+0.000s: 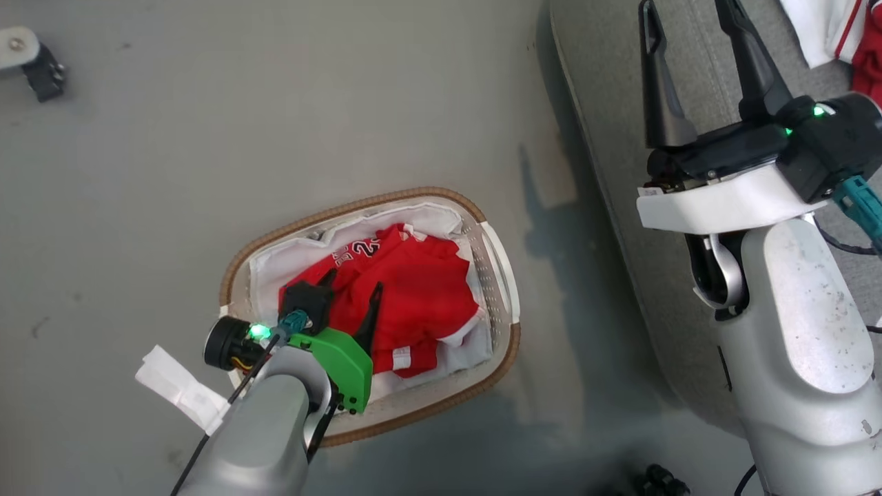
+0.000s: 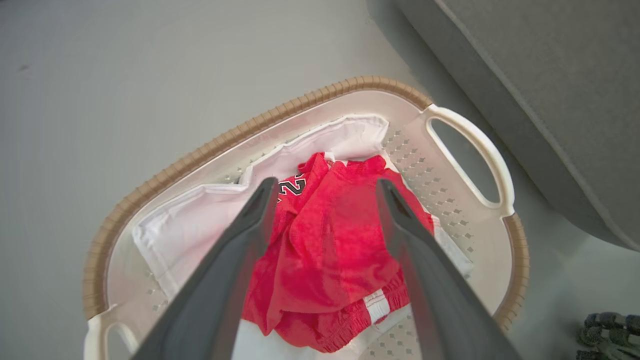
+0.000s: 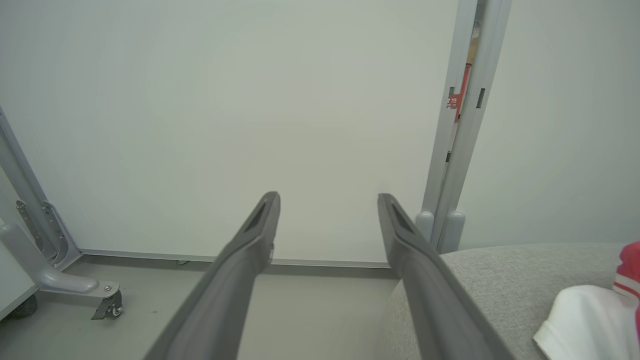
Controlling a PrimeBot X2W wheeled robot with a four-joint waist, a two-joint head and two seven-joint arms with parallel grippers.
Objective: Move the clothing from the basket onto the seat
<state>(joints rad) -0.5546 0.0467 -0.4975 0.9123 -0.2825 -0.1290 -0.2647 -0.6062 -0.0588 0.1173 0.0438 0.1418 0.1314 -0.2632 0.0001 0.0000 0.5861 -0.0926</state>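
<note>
Some clothing [image 1: 413,296] inside the basket [image 1: 490,275]

My head camera looks steeply down on basket [image 1: 413,193] and seat [image 1: 599,103], left wrist camera close above that same basket (seat edge too), right wrist camera level, facing a wall [image 3: 200,100].

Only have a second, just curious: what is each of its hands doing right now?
Left gripper: open, fingers poised over the clothing in the basket, nothing gripped.
Right gripper: open, empty, near the seat.
</note>
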